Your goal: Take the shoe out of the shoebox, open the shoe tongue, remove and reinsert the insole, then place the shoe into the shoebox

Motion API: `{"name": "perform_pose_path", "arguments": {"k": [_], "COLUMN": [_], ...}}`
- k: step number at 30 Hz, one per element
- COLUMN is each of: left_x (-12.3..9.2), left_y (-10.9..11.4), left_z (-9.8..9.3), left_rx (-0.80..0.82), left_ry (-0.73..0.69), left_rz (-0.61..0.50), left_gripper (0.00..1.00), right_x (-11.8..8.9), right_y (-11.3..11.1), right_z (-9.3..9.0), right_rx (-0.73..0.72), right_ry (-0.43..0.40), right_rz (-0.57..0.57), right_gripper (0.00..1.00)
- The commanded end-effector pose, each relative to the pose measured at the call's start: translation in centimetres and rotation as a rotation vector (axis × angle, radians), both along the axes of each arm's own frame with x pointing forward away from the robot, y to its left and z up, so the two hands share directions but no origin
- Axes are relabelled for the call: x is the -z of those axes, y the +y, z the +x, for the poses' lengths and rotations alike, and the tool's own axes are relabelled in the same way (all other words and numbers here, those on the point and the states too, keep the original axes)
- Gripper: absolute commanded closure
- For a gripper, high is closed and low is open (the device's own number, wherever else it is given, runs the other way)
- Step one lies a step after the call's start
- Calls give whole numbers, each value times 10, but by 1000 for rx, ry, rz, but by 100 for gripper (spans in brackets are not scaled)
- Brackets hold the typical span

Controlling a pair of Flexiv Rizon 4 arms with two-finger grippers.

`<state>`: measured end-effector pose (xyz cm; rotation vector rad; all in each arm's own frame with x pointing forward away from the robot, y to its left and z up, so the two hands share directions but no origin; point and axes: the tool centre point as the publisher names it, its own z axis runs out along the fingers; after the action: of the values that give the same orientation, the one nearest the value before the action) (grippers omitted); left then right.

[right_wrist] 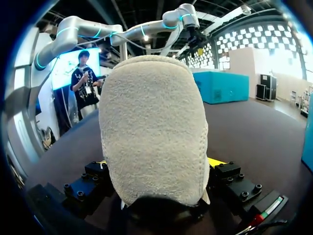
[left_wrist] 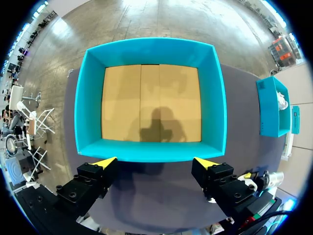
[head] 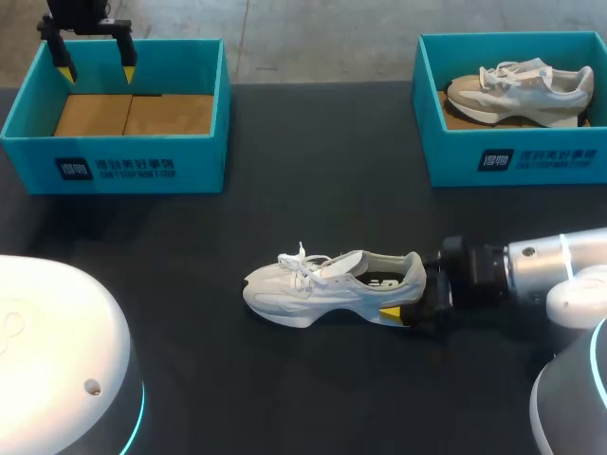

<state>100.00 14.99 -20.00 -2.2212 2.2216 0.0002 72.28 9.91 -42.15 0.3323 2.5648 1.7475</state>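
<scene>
White shoe [head: 332, 284] is laid on its sole mid-table [head: 285, 190], out of any box, toe pointed toward the left side. Its heel sits between the open right jaws, brought in low and level by the right arm [head: 531, 270]. In the right wrist view the heel [right_wrist: 154, 127] fills the gap, with a yellow tip at each flank. A heel grip would be an anchor so the shoe cannot slide while tongue and insole are worked. Laces are seen tied and the tongue not yet lifted.

Left jaws are spread wide with nothing held, parked high over the far-left shoebox. That box is shown empty in the left wrist view, its cardboard floor [left_wrist: 151, 103] bare. It is likely the box the shoe came from and must return to.

A second shoebox [head: 512, 156] at far right holds another shoe [head: 522, 90], untouched.

Progress is judged early: shoe out, tongue step next, probably needing the left arm brought across.
</scene>
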Motion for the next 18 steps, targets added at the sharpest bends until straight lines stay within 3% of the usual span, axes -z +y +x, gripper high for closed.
{"name": "perform_pose_path", "arguments": {"k": [1,11,12,13,15,16,18], "left_x": [0,0,0,0,0,0,0], "left_y": [0,0,0,0,0,0,0], "left_z": [0,0,0,0,0,0,0], "left_rx": [0,0,0,0,0,0,0], "left_ry": [0,0,0,0,0,0,0], "left_rz": [0,0,0,0,0,0,0], "left_gripper": [0,0,0,0,0,0,0], "right_x": [1,2,2,2,3,3,3], "right_y": [2,6,6,6,7,7,7], "right_z": [-2,-2,-2,-2,-1,-1,-1], "right_rx": [3,-8,-9,-9,-9,-9,-10], "right_ry": [-7,-17,-18,-19,-19,-19,-20], "right_rz": [6,18,20,21,22,23,23], "right_gripper": [0,0,6,50,76,100,100]}}
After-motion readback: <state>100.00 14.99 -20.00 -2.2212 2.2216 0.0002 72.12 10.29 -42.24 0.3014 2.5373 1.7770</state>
